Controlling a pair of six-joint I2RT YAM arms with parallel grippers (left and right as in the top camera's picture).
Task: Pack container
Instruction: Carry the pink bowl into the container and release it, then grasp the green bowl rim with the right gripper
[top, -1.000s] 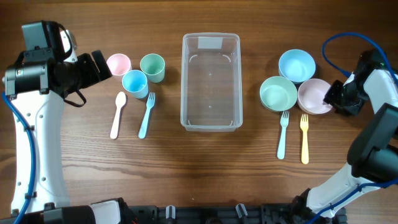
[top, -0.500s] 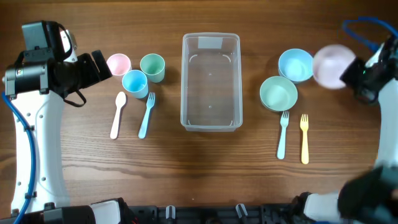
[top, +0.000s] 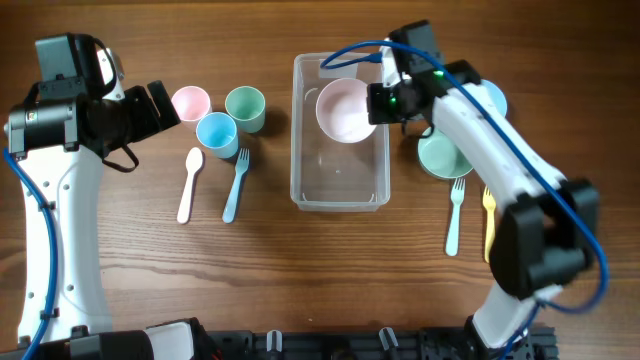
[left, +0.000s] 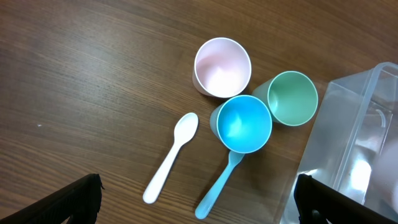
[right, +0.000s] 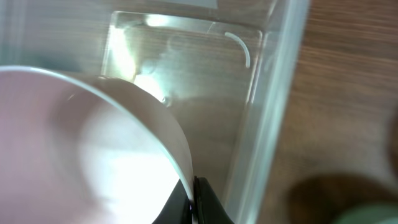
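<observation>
The clear plastic container (top: 338, 190) stands at the table's middle; its wall also shows in the right wrist view (right: 273, 118) and the left wrist view (left: 348, 155). My right gripper (top: 377, 103) is shut on the rim of a pink bowl (top: 343, 108) and holds it over the container's far half; the right wrist view shows the fingers (right: 194, 199) pinching the bowl's rim (right: 93, 155). My left gripper (left: 196, 205) is open and empty, to the left of a white spoon (left: 171, 158) and a blue fork (left: 217, 183).
Pink (top: 190, 102), blue (top: 216, 131) and green (top: 245, 106) cups stand left of the container, with the white spoon (top: 189, 184) and blue fork (top: 235, 183). A green bowl (top: 440, 155), a blue bowl (top: 492, 95), a blue fork (top: 454, 215) and a yellow fork (top: 489, 225) lie right.
My right gripper lifted the pink bowl from beside the other bowls and carried it left to above the container. The left arm has not moved.
</observation>
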